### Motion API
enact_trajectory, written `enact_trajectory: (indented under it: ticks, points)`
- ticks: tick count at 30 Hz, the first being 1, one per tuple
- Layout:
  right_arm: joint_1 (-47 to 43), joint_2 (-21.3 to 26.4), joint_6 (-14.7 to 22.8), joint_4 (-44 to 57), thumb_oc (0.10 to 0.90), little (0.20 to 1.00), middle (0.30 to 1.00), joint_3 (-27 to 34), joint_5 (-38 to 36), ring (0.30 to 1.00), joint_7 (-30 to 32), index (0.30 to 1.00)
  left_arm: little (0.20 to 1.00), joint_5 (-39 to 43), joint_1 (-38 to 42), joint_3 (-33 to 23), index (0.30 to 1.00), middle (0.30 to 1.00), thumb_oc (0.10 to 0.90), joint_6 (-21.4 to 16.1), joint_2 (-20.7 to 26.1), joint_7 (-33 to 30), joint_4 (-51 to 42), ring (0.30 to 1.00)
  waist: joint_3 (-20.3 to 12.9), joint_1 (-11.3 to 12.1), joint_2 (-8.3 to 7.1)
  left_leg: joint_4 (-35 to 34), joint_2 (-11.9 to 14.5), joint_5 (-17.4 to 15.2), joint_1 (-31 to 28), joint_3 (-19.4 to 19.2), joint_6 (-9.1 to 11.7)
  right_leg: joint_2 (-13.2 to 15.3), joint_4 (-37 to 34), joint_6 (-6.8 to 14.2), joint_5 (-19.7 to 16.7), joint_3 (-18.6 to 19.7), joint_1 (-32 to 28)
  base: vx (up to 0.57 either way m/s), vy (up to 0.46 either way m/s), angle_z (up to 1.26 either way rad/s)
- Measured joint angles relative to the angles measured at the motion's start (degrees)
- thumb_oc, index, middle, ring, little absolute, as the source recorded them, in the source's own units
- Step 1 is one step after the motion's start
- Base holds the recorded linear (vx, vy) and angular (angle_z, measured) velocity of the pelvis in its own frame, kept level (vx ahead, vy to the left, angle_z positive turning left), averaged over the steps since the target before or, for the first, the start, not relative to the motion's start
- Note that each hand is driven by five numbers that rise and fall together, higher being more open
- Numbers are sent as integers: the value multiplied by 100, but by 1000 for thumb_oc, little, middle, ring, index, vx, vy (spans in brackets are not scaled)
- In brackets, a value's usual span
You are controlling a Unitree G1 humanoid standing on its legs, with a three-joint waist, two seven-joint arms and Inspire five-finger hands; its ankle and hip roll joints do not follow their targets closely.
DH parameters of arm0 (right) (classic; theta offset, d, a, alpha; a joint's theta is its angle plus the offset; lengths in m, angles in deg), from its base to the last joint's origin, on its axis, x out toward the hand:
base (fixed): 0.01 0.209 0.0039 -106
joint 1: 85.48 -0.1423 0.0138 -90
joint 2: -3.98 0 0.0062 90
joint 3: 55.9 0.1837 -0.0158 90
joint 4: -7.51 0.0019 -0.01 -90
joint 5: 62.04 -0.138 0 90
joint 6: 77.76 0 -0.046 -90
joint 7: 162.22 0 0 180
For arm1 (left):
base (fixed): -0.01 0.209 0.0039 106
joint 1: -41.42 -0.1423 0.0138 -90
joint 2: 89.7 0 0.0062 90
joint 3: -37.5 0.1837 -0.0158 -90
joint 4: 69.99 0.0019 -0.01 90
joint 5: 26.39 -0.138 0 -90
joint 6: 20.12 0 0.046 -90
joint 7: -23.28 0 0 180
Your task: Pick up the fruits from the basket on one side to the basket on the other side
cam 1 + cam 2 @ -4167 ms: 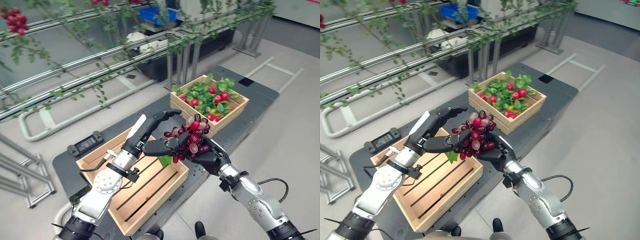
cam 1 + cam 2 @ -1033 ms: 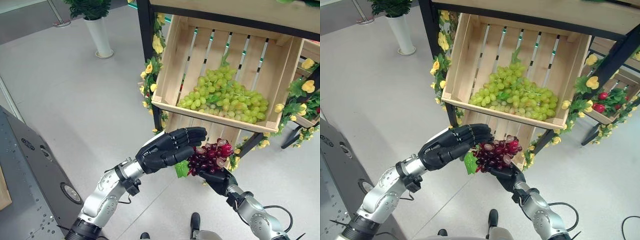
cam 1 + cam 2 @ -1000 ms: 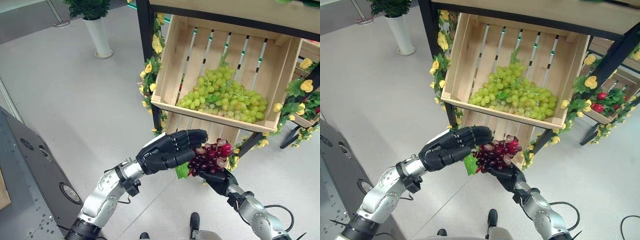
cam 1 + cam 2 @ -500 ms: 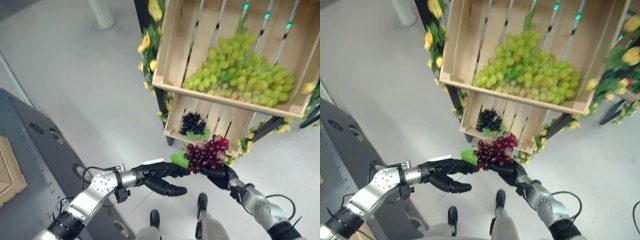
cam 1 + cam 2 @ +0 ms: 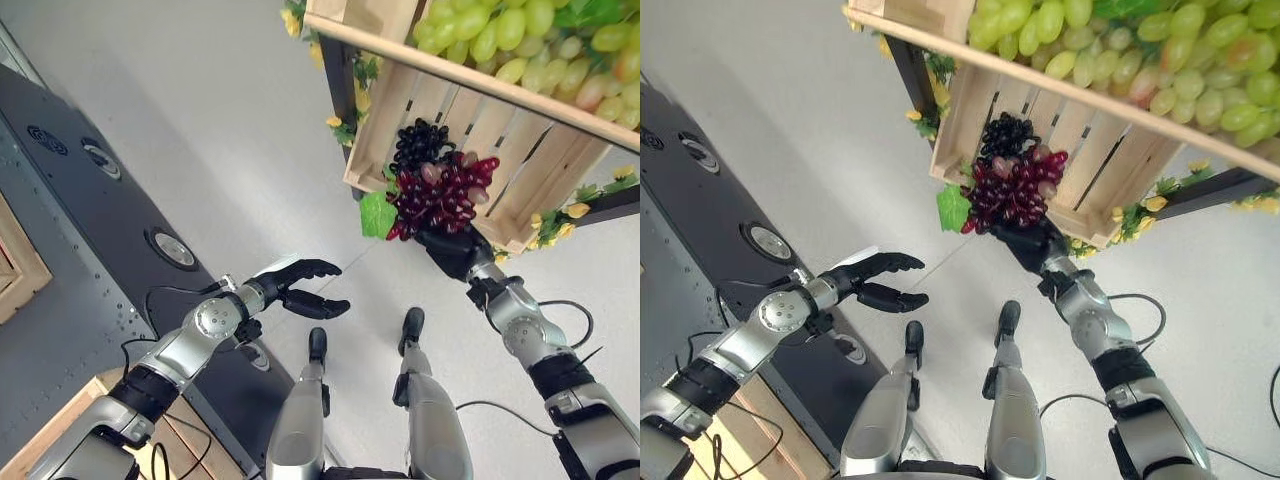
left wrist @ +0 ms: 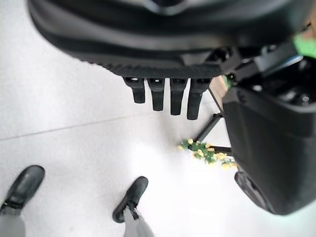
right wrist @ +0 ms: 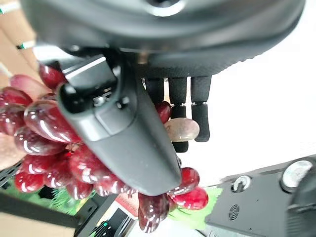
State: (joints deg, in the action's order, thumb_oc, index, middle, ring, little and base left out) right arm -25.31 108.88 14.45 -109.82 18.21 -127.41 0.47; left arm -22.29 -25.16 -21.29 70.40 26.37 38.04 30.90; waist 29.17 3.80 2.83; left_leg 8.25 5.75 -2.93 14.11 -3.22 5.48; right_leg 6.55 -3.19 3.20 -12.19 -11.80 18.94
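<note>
The robot's right hand (image 5: 452, 248) grips a bunch of red grapes (image 5: 438, 193), thumb and fingers curled round the cluster, and holds it up at the front edge of a lower wooden crate (image 5: 470, 130) on a dark-framed shelf. A green leaf (image 5: 377, 214) hangs from the bunch on its left side. Inside the lower crate, just behind the red bunch, lies a bunch of dark grapes (image 5: 421, 143). The upper crate (image 5: 940, 38), tilted forward above it, holds green grapes (image 5: 1120, 50). Yellow flowers (image 5: 1154, 203) trim the shelf frame. The left hand (image 5: 298, 287) hangs high above the grey floor (image 5: 200, 120), well apart from the shelf, fingers relaxed and holding nothing.
</note>
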Motion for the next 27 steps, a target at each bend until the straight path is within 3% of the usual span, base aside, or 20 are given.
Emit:
enact_trajectory:
  ticks: [11,18,23,27]
  points:
    - [-250,-28,302,-168,400,300,300,647,-1388,300,-18,300,900,12,133,161,900,900,800,-55,-74,22,0,900,129,49,-241,497,-100,-39,711,164,-27,99,131,-5,-125,-16,472,-2,-38,6]
    - [-427,-37,649,-297,400,300,300,943,-2113,300,-16,300,900,23,177,276,900,900,800,-54,-57,92,1,900,135,38,-269,578,-109,-55,831,249,-38,107,130,-2,-135,-72,504,21,-26,4]
    - [-766,-12,770,-809,400,300,300,1115,-2286,300,62,300,900,132,345,292,900,900,800,-55,5,124,-1,900,133,57,-281,721,-123,-75,1062,334,-39,120,140,-2,-151,-136,627,23,-25,8]
    - [-1075,19,868,-1351,400,300,300,1115,-2092,300,463,300,900,266,455,450,900,900,800,-54,209,141,2,900,134,62,-286,935,-124,-164,1245,353,-55,121,143,1,-183,-150,703,0,0,0]
